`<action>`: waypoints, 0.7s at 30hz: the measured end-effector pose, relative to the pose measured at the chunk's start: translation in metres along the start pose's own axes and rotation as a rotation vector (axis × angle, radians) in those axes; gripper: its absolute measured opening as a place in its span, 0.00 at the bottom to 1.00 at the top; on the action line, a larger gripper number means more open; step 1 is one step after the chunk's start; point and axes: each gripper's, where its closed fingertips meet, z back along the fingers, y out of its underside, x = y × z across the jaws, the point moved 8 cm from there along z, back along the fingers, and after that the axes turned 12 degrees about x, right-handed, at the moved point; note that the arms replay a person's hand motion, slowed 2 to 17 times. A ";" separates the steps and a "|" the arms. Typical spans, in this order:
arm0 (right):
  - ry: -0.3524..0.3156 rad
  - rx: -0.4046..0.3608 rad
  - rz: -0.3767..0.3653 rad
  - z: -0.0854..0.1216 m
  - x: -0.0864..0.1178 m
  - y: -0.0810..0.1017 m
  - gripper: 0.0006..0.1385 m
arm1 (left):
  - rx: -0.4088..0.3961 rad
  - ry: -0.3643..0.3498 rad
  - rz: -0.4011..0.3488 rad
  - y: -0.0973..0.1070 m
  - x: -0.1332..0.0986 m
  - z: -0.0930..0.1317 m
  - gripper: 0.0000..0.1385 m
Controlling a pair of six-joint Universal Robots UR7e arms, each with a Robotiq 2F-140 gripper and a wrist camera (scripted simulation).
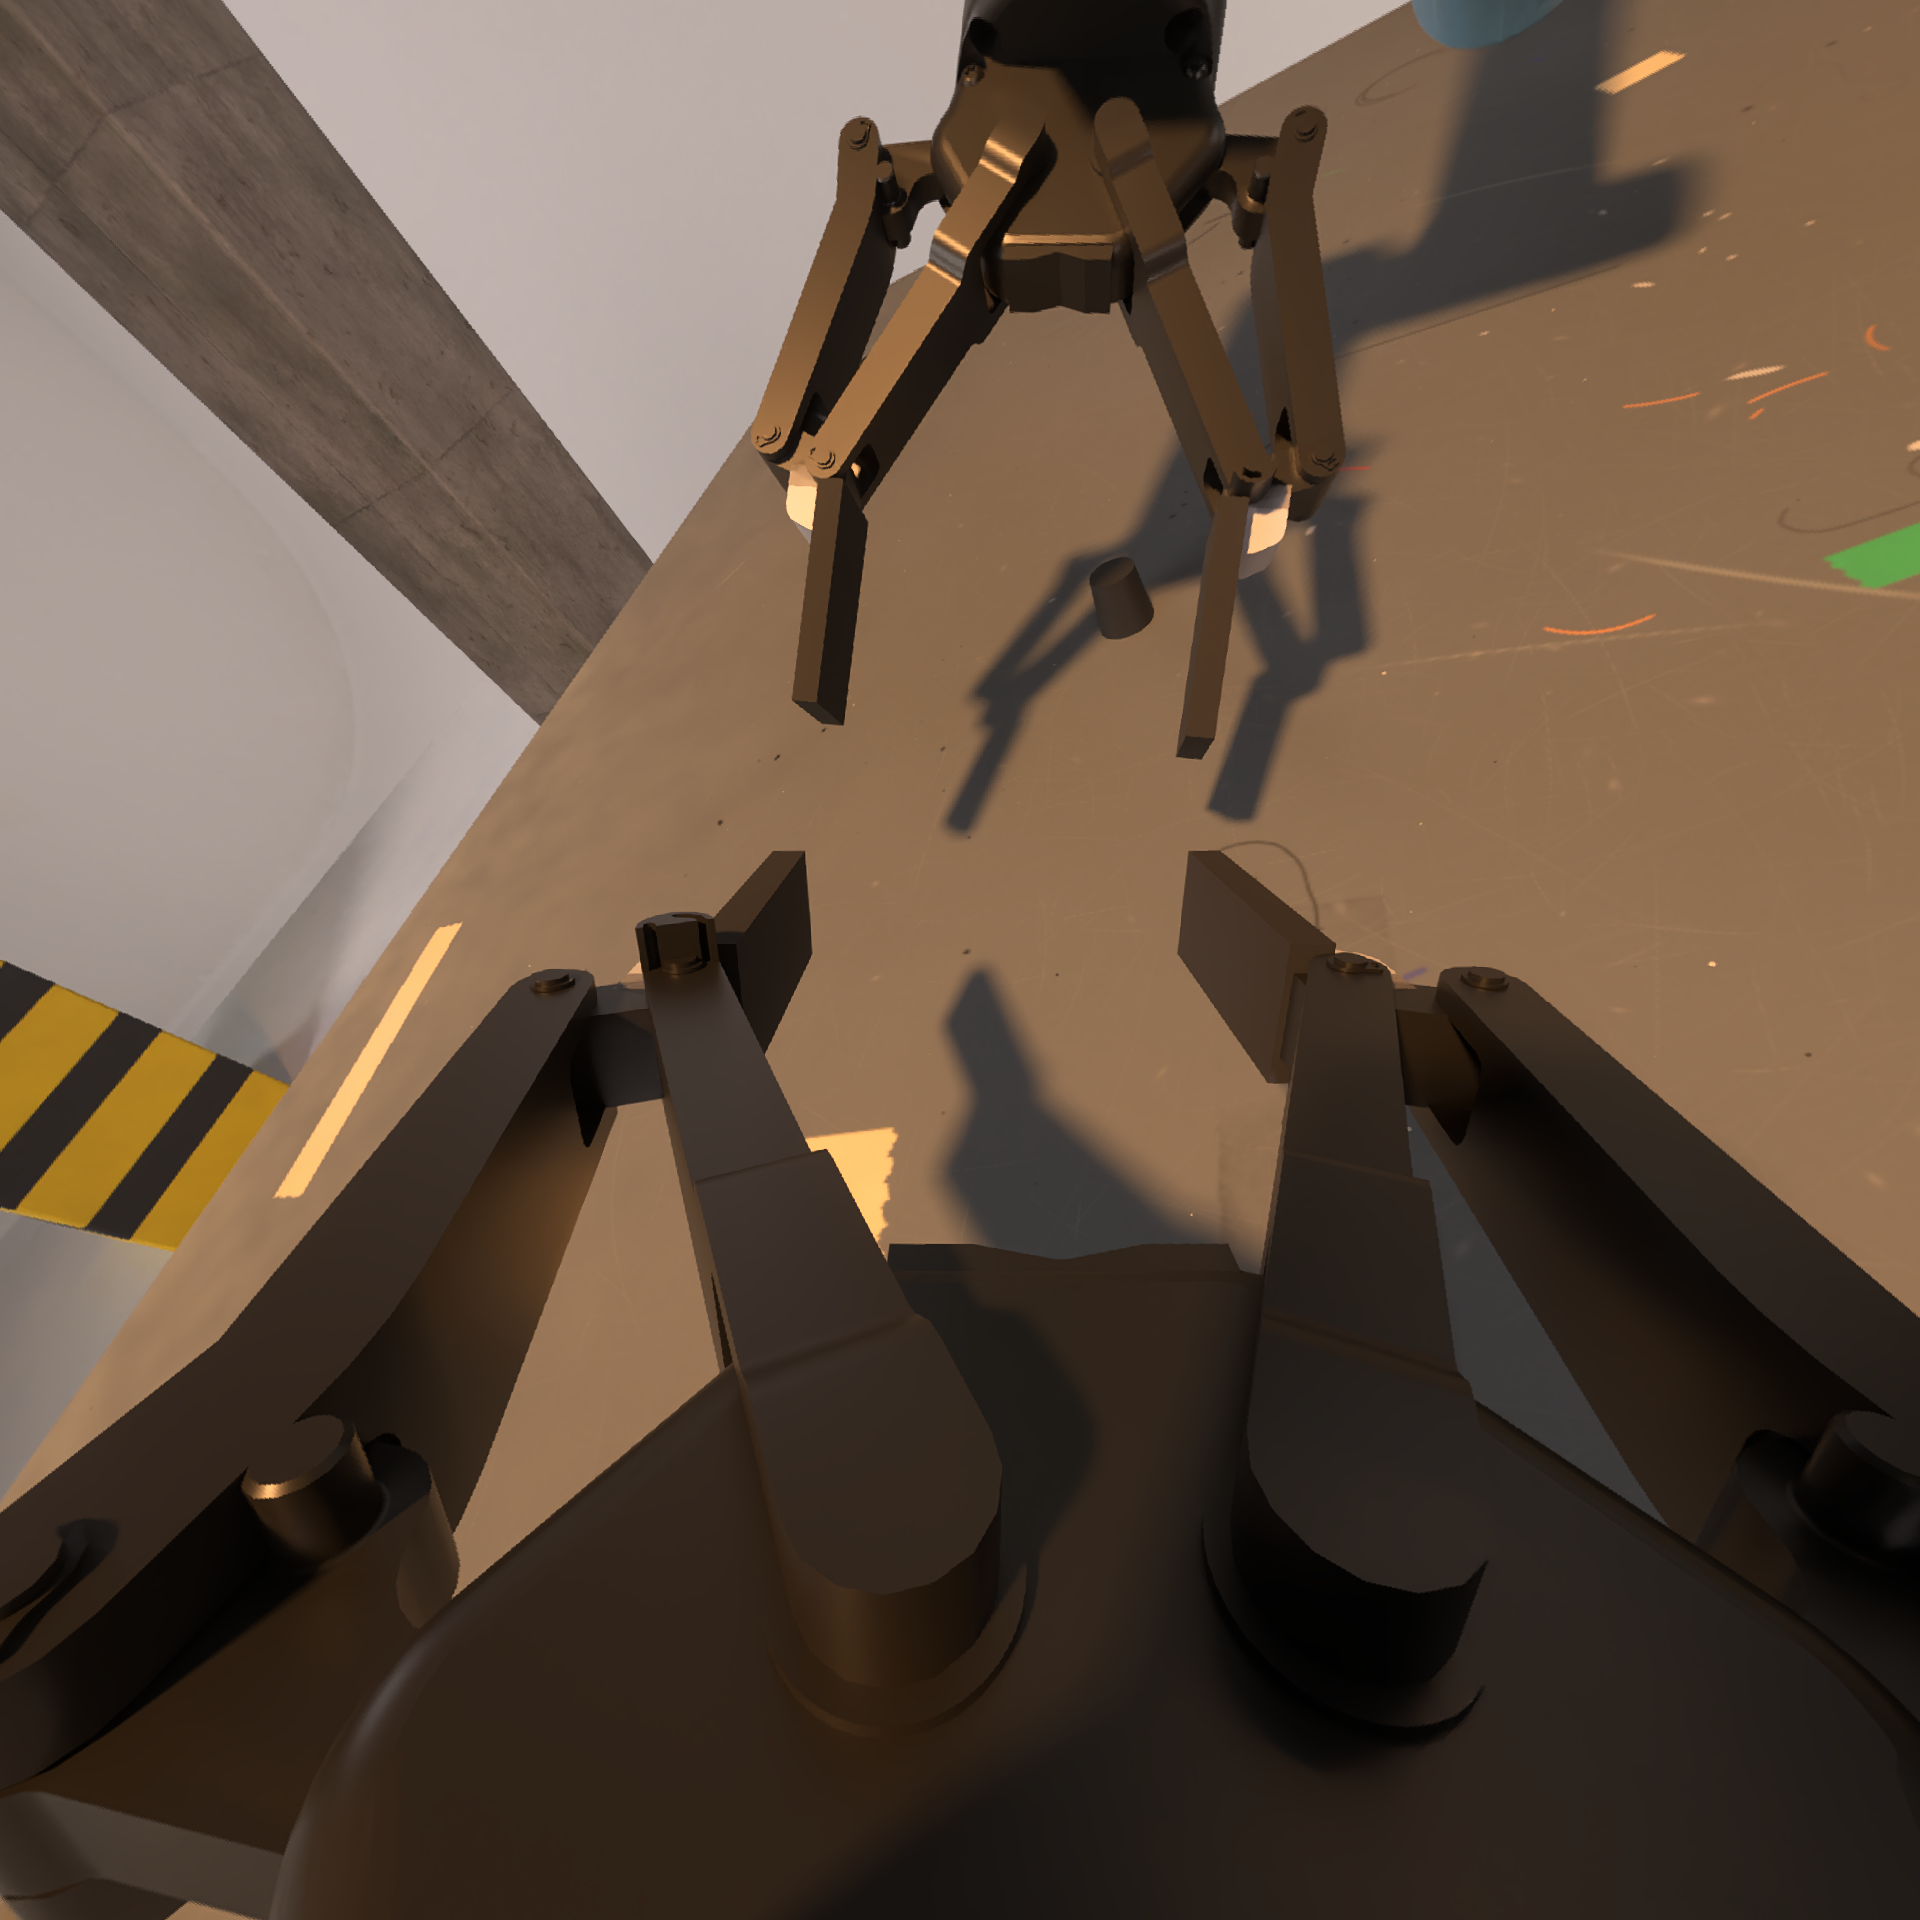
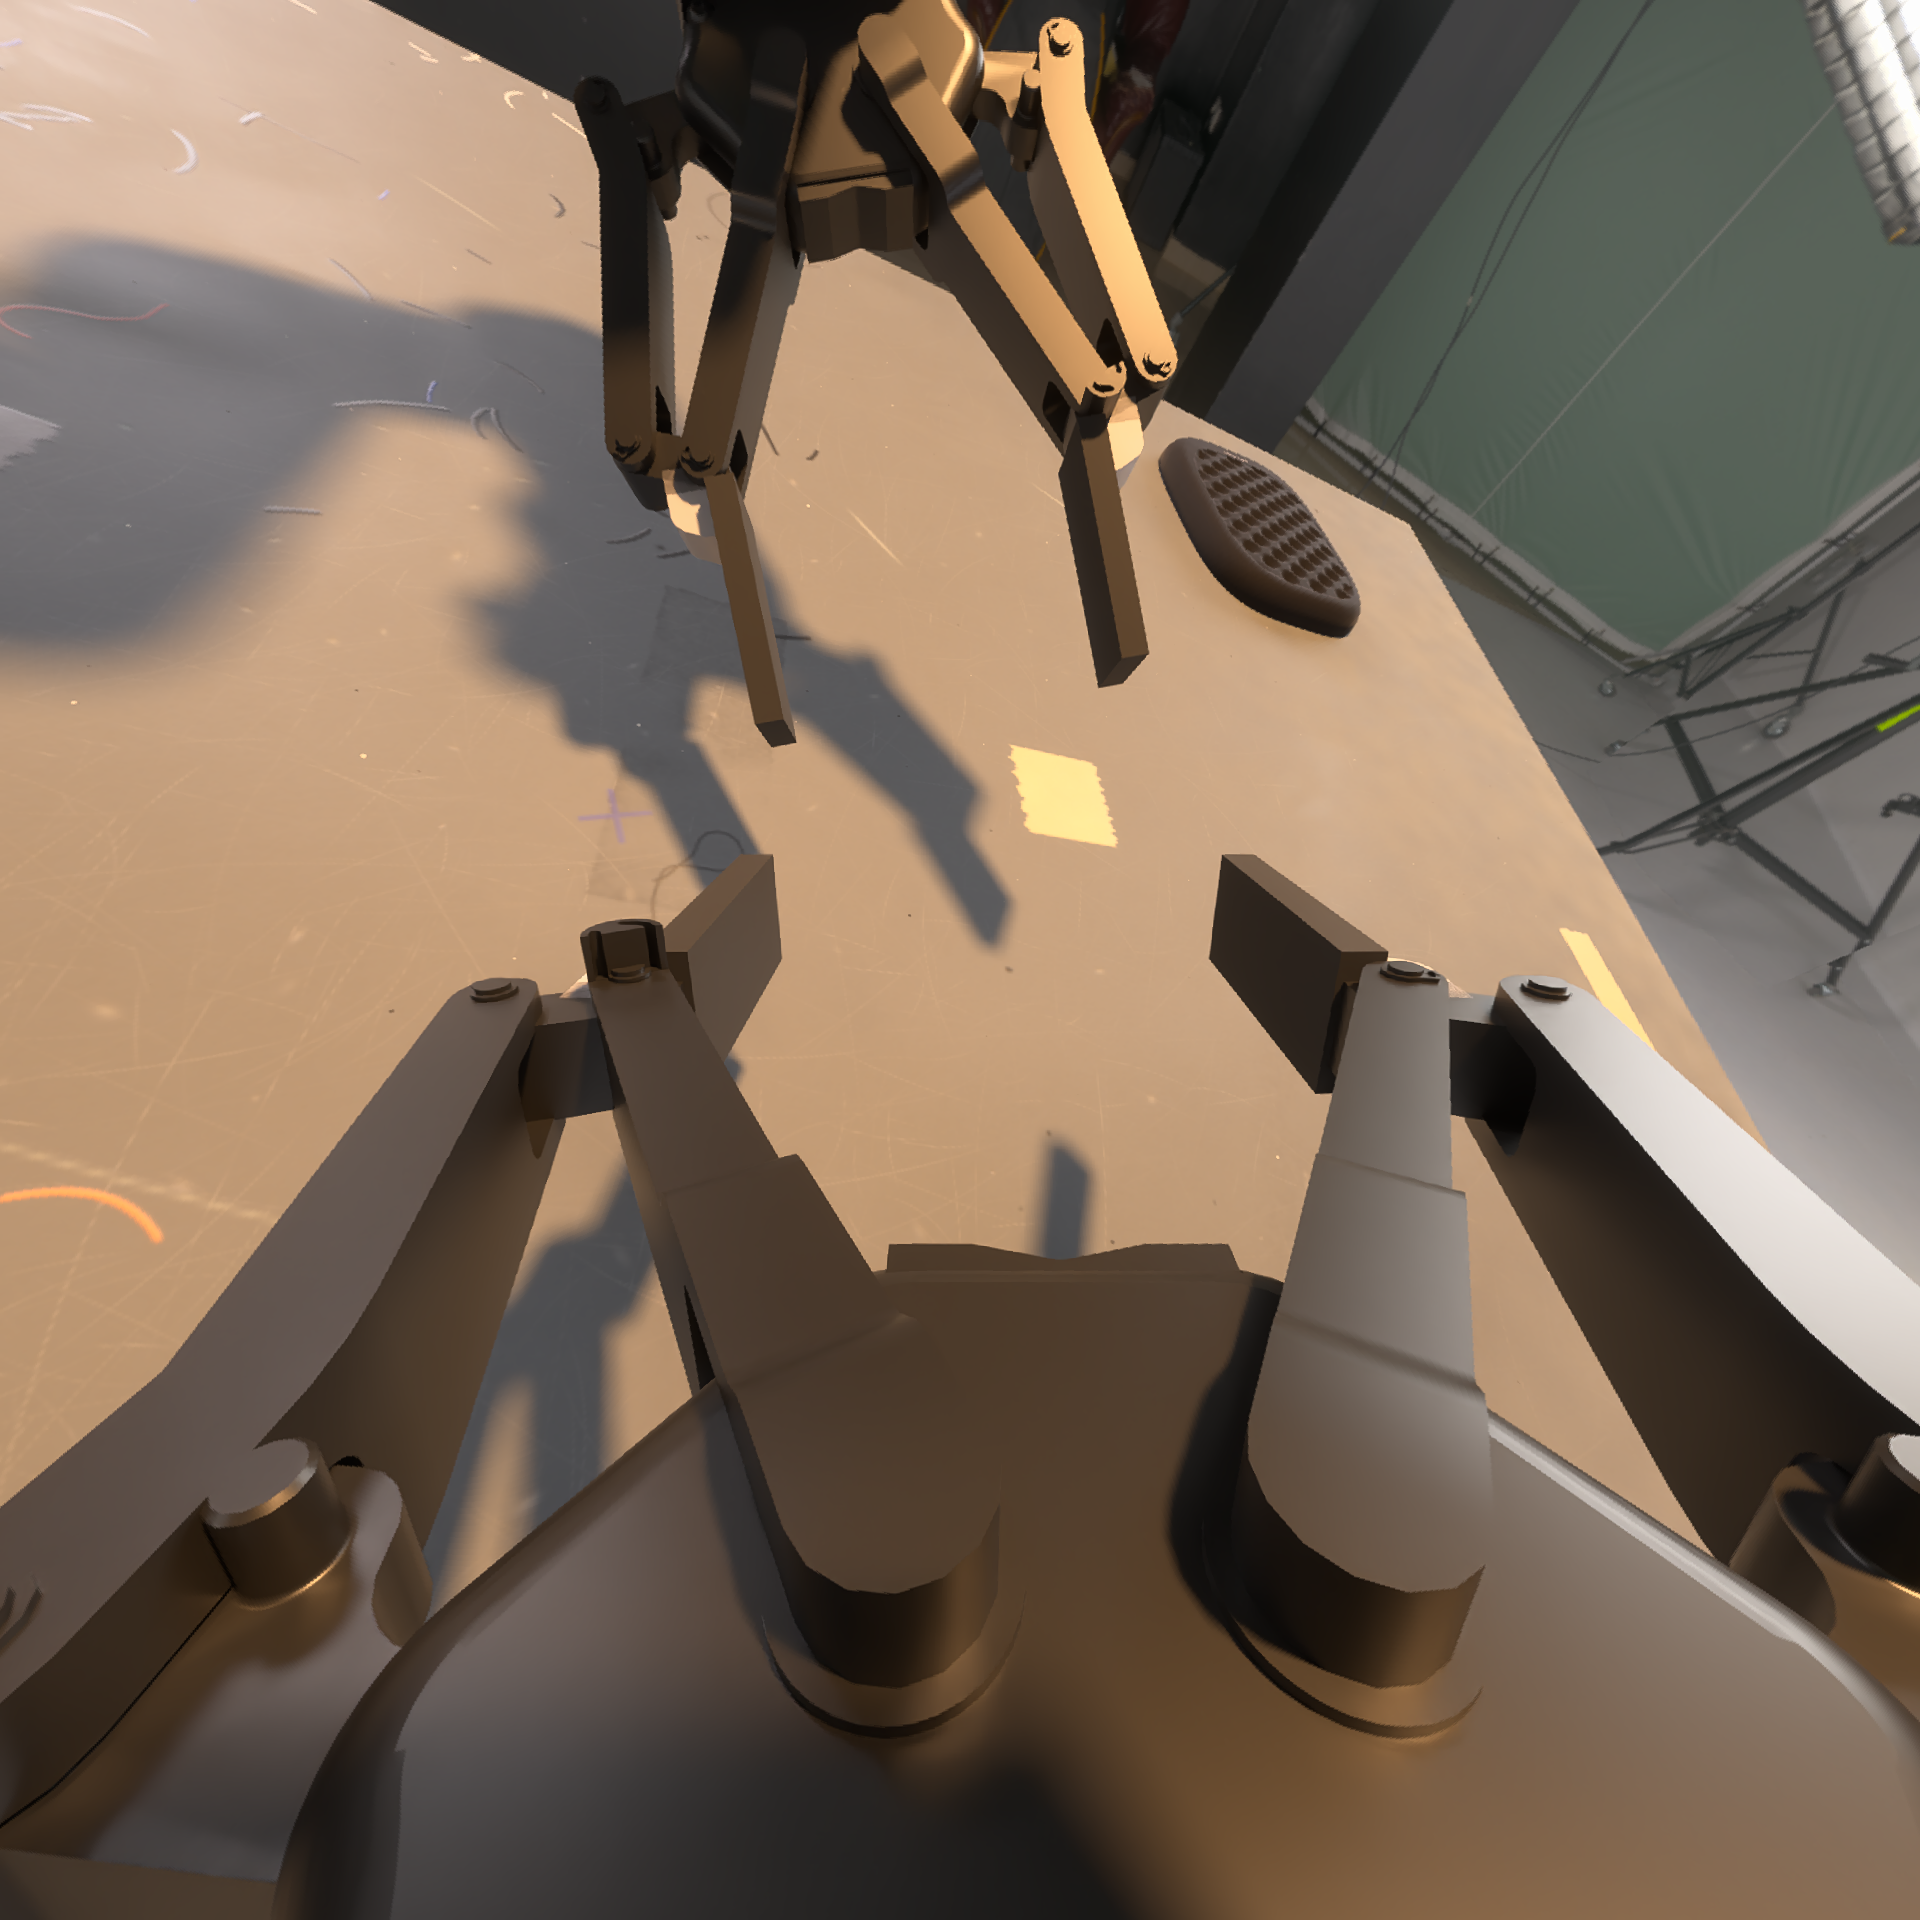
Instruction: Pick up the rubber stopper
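Note:
The rubber stopper (image 1: 1120, 596) is a small dark tapered cylinder standing on the brown table (image 1: 1558, 831), in the left wrist view only. My left gripper (image 1: 995, 883) is open and empty above the table, well short of the stopper. My right gripper (image 1: 1013, 732) hangs open facing me in that view, and the stopper shows on the table between and behind its fingers. In the right wrist view my right gripper (image 2: 995, 888) is open and empty, and the left gripper (image 2: 951, 707) hangs open opposite it. The stopper is not visible there.
A dark oval perforated object (image 2: 1262, 535) lies near the table's far right edge in the right wrist view. Pale tape patches (image 2: 1060, 795) and a green tape piece (image 1: 1875, 556) mark the table. A light blue object (image 1: 1475, 21) sits at the far top. The table edge (image 1: 582, 717) runs on the left.

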 end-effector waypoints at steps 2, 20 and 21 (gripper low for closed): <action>0.003 0.002 0.000 0.001 0.000 0.000 0.78 | -0.003 0.007 0.009 0.000 0.000 0.001 0.68; 0.022 0.003 -0.062 0.023 0.000 0.010 0.78 | -0.039 0.023 0.078 0.004 -0.002 0.015 0.67; 0.025 0.003 -0.069 0.026 0.000 0.012 0.78 | -0.040 0.022 0.081 0.004 -0.003 0.016 0.67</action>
